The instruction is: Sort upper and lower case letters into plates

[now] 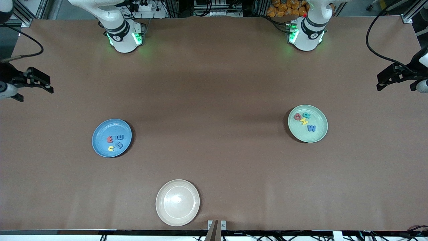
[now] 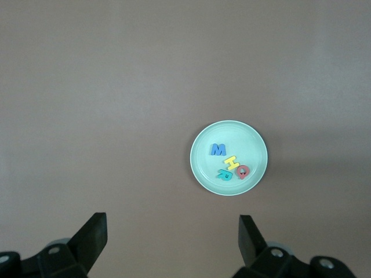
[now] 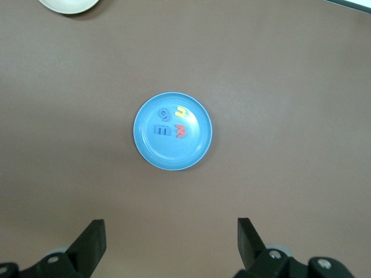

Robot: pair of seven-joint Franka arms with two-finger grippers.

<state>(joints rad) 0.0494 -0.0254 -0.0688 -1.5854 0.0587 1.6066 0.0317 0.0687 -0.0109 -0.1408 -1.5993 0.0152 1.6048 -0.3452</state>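
Observation:
The blue plate (image 1: pixel 100 147) holds the red w (image 1: pixel 109 139), blue m (image 1: pixel 119 137), blue g (image 1: pixel 119 145) and yellow u (image 1: pixel 110 148). The pale green plate (image 1: pixel 319 117) holds the red Q (image 1: pixel 297 116), teal R (image 1: pixel 306 115), yellow H (image 1: pixel 303 122) and blue W (image 1: pixel 311 128). My right gripper (image 1: pixel 50 85) is open and empty, high at the right arm's end of the table; its wrist view shows the blue plate (image 3: pixel 174 153). My left gripper (image 1: pixel 379 82) is open and empty at the left arm's end; its wrist view shows the green plate (image 2: pixel 252 145).
A cream-beige plate (image 1: pixel 177 202) with nothing on it lies near the table edge closest to the front camera, nearer to that camera than the blue plate. Brown table cover (image 1: pixel 214 100) spreads between the plates.

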